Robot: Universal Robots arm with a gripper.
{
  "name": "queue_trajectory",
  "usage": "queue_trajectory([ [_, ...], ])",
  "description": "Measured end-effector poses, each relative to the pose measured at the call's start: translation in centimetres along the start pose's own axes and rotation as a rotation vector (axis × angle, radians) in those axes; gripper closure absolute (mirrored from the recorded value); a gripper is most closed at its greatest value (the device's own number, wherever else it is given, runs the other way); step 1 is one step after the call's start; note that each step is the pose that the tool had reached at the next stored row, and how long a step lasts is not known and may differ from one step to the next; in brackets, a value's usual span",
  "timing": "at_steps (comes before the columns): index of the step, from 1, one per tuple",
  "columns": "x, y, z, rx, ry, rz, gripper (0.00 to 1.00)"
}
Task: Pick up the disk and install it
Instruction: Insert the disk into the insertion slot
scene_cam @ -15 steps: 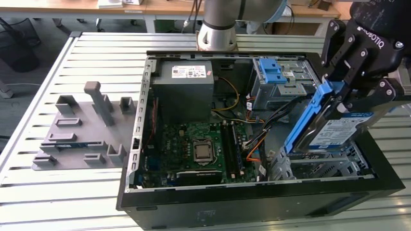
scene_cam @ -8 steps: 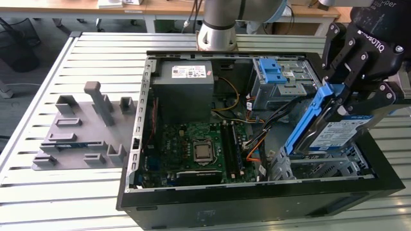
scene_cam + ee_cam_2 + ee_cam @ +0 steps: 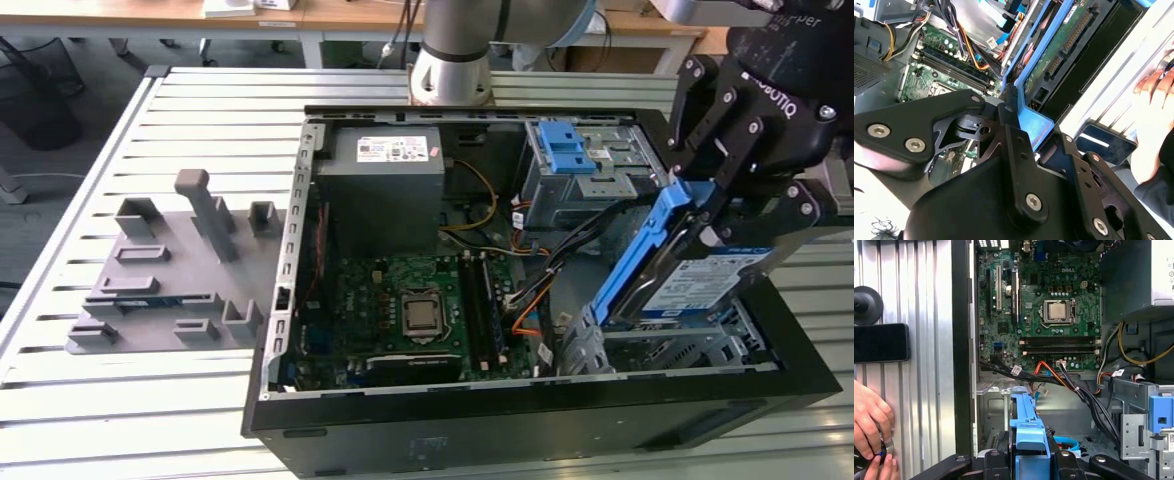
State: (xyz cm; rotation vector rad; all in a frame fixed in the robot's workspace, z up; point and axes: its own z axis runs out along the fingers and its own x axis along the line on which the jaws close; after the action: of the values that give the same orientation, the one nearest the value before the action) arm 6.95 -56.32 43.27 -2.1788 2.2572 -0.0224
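While the disk was gripped tight by the gripper, it was held tilted, its lower end at the metal bay in the computer case's near corner on the exterior view's right. Pickup was judged done and seating not yet done.

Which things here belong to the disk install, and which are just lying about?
Job: disk, tilted, clamped in gripper; open case; drive cage beneath disk.
Lying about: grey fixture on table; a person's hand.
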Motion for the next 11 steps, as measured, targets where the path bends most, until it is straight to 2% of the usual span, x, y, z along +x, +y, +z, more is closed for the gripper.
queue_trajectory([
  [11, 0.11, 0.01, 0.70, 0.0000, 0.0001, 0.000, 0.63],
])
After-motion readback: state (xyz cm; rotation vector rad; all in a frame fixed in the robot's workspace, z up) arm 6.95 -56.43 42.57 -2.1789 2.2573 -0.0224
